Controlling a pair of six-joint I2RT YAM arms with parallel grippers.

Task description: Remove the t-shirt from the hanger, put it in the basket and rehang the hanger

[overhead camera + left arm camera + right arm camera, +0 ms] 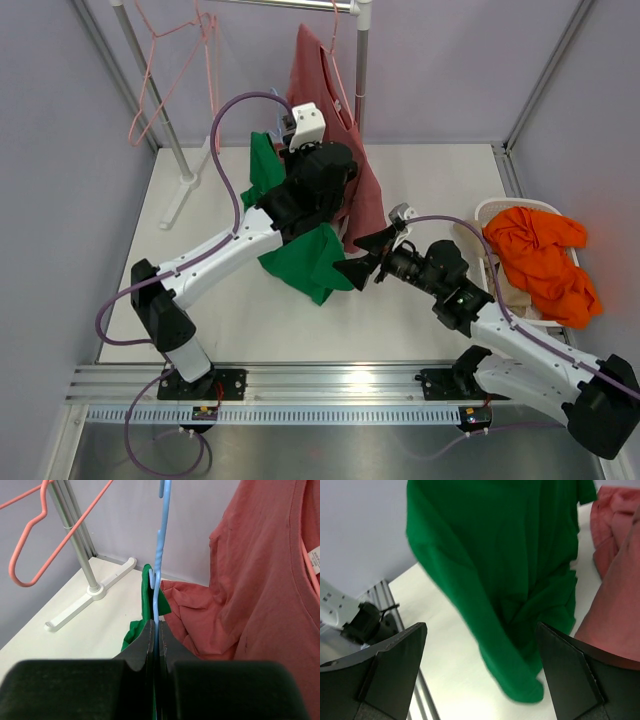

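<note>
Barely begun: left pincer (156,632) clamped on the blue hanger (161,540), green t-shirt (520,555) hanging from that hanger, not yet off; right pincer (481,627) spread wide below the hanger, facing the cloth, gripping nothing.

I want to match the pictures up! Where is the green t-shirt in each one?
Top external: green t-shirt in the middle of the picture.
Left wrist: thin green strip left of the blue hanger.
Right wrist: fills the top middle.
Shared landmark: the red t-shirt, just right of it everywhere.
</note>
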